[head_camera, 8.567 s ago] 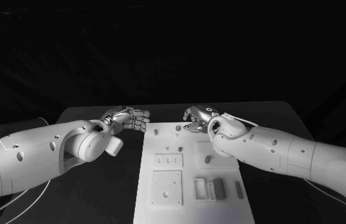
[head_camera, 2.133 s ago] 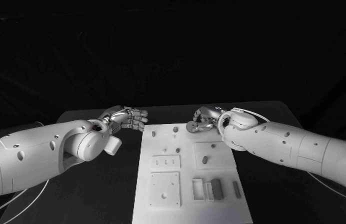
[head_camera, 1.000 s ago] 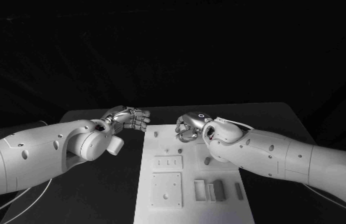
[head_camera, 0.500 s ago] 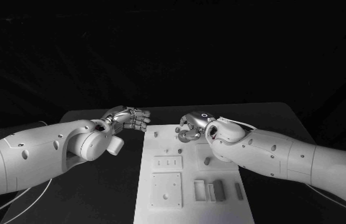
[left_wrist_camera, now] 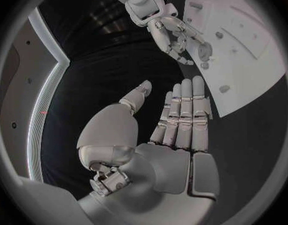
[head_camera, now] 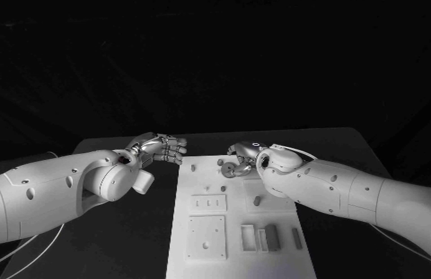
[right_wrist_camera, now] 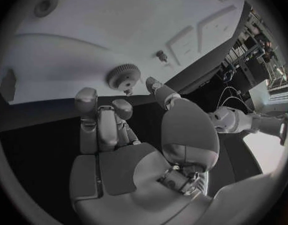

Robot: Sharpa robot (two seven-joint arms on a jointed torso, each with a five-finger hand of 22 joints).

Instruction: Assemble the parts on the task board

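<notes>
Black desk (head_camera: 332,143) across the lower half of the frame. Behind it, dark backdrop (head_camera: 215,55) filling the upper half. Dim overall.

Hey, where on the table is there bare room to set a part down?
Bare black table lies right of the task board, beyond the right hand. Crowded: the board's near end, with grey parts beside the square plates. The left hand hovers off the board's far left corner.

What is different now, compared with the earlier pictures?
The right hand moved along the far end of the task board: first right, then left toward the middle, now slightly back. A small gear lies at its fingers; whether it is held, I cannot tell. The left hand stayed beside the board's far left corner, holding nothing.
</notes>
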